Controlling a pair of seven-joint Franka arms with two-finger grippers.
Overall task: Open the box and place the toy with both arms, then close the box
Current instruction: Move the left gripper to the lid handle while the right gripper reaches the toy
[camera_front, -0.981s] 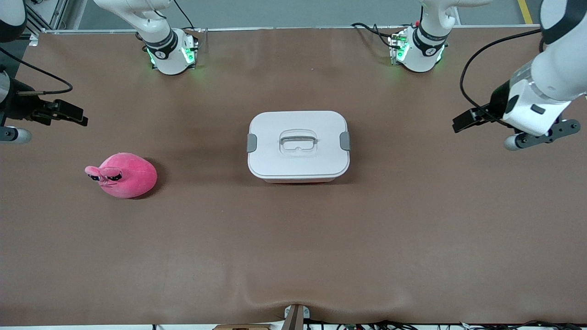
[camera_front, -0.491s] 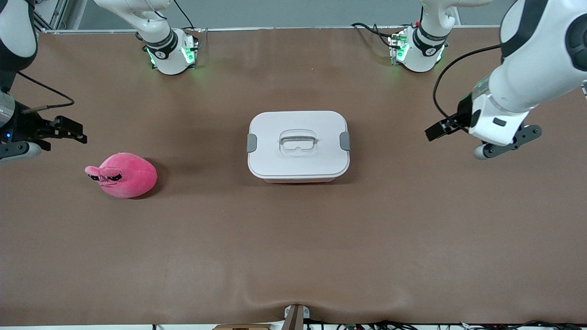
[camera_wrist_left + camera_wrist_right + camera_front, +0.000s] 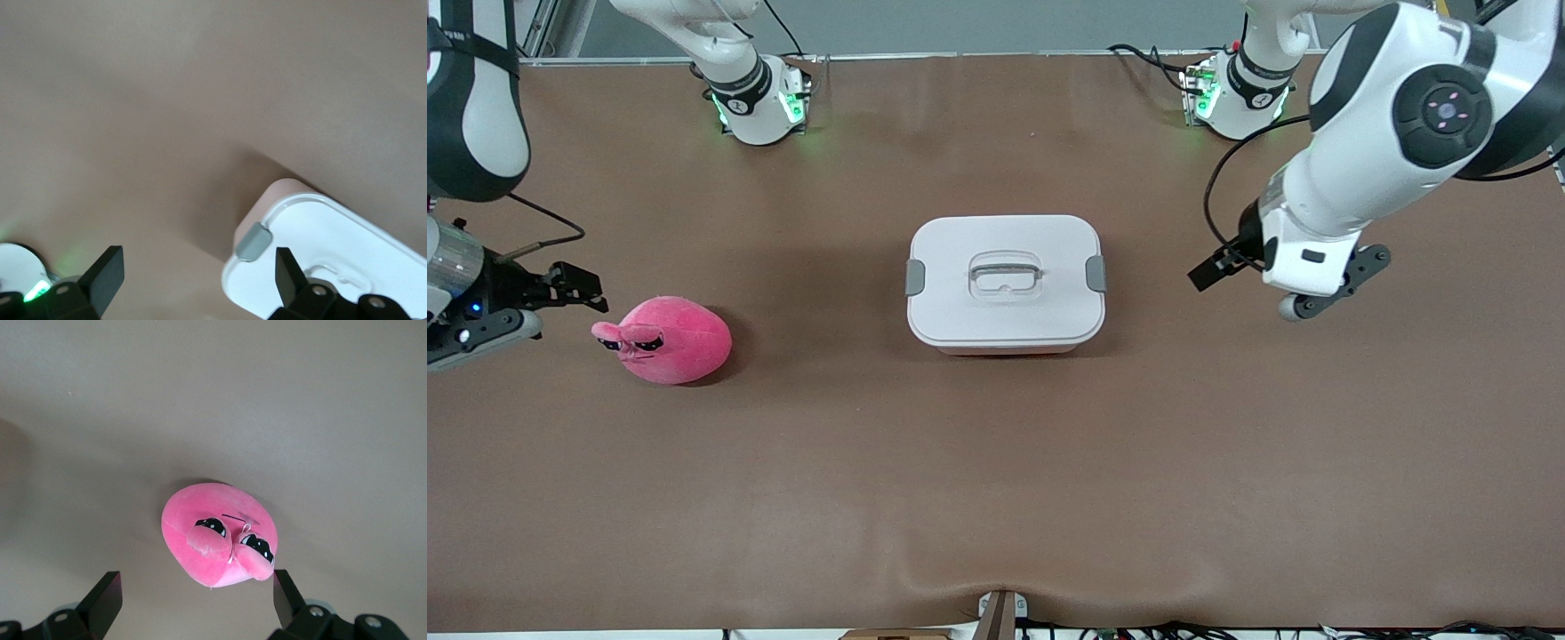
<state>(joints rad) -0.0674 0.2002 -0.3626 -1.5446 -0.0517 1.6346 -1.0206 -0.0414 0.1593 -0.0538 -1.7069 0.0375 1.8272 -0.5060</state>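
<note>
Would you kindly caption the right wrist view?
Open right tool above the pink toy lying on the brown table.

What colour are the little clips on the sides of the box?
Grey clips on the white-lidded box; clearest in the front view.

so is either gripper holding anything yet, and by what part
Nothing is held. The left gripper hangs open beside the box, and the right gripper hangs open beside the toy; neither touches anything.
</note>
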